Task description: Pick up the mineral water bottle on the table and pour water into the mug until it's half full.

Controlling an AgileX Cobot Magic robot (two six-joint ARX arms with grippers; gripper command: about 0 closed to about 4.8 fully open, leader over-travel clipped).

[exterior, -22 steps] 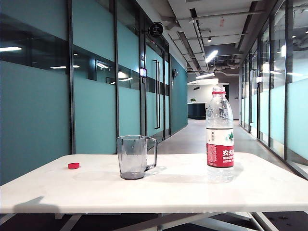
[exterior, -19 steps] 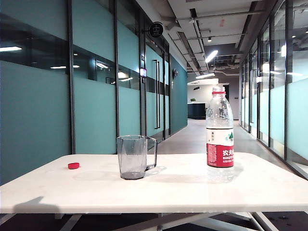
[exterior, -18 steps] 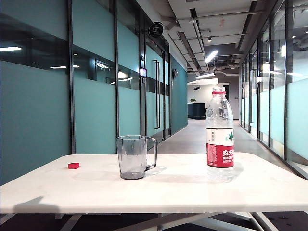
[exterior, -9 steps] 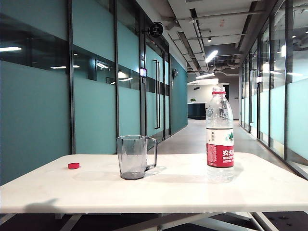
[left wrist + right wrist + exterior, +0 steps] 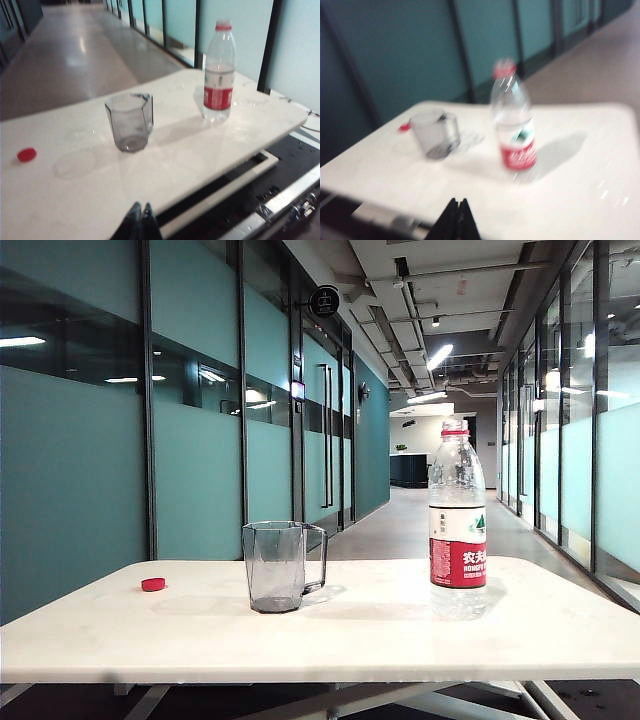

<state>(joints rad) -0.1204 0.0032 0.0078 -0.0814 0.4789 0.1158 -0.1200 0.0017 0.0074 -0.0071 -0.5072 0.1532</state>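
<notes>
In the exterior view the mineral water bottle (image 5: 457, 521) stands upright on the table (image 5: 320, 640), well to the right of the mug (image 5: 280, 565), whose handle faces the bottle; a small red cap (image 5: 153, 584) lies far on the mug's other side, which suggests the bottle is already uncapped, ready for pouring. No arm shows here. In the left wrist view the left gripper (image 5: 141, 220) sits off the table's near edge, well short of the mug (image 5: 130, 121), its jaws pressed together and empty; the bottle (image 5: 219, 72) stands beyond. The right wrist view is blurred: the right gripper (image 5: 457, 216), likewise clenched on nothing, is nearer the bottle (image 5: 514, 117) than the mug (image 5: 435, 132). The water level cannot be made out.
</notes>
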